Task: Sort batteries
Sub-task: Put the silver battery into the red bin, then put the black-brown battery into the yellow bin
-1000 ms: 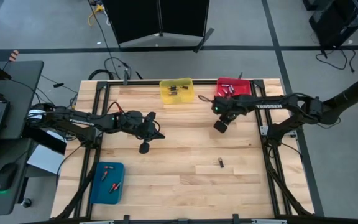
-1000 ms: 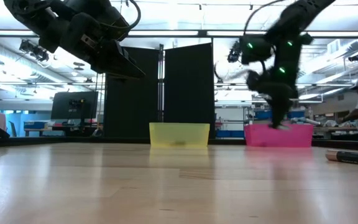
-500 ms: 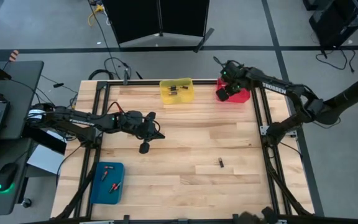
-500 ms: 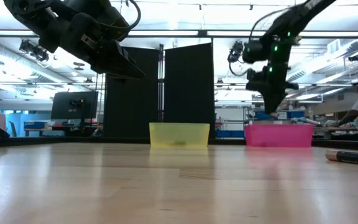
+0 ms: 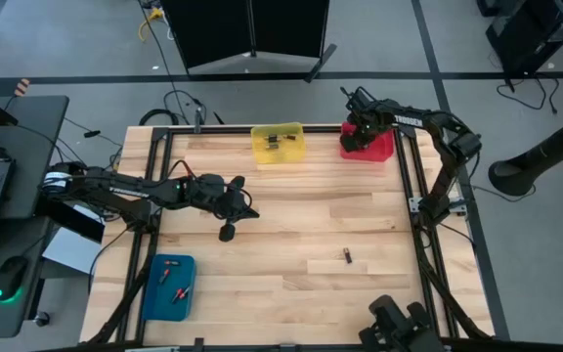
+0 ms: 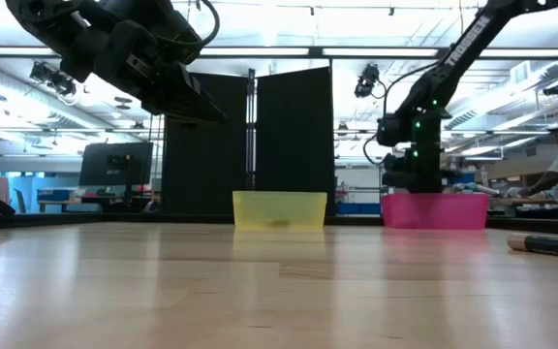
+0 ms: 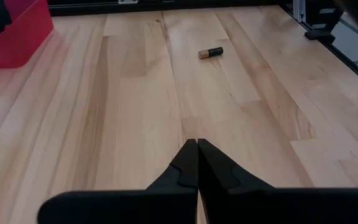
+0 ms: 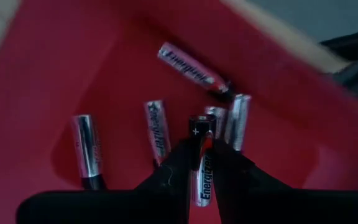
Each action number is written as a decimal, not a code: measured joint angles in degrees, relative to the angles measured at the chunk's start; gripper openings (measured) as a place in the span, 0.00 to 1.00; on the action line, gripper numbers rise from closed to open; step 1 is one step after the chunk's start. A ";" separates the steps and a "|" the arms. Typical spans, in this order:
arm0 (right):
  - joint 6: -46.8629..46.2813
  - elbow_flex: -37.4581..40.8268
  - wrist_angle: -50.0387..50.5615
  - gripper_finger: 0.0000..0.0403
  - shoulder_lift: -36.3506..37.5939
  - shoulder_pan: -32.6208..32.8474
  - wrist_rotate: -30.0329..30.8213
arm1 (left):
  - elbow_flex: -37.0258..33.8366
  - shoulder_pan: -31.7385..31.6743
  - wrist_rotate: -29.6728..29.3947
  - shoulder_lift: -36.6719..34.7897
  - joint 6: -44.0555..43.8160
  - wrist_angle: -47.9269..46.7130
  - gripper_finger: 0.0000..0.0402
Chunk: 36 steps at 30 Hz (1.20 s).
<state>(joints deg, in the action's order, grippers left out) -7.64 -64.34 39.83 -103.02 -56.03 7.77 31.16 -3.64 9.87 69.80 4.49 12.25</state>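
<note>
Only the right wrist view shows the right gripper [image 8: 199,163] clamping an Energizer battery [image 8: 199,144] above the red bin [image 8: 104,74]; the left gripper [image 7: 197,163] is closed, empty.

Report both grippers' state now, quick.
Left gripper: shut, empty, above the table's middle.
Right gripper: shut on a battery, over the red bin.

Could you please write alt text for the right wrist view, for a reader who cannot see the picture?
The right gripper holds one battery upright between its dark fingers, plus end toward the camera, over the red bin. Five silver batteries already lie on the bin's floor.
</note>
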 joint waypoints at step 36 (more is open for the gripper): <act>-28.30 18.70 -4.82 0.02 30.63 44.89 6.52 | 0.00 0.00 -5.05 0.01 -1.68 1.01 0.01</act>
<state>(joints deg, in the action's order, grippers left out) -35.94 -45.64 35.01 -72.39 -11.14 14.29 31.16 -3.64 4.81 69.81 2.81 13.26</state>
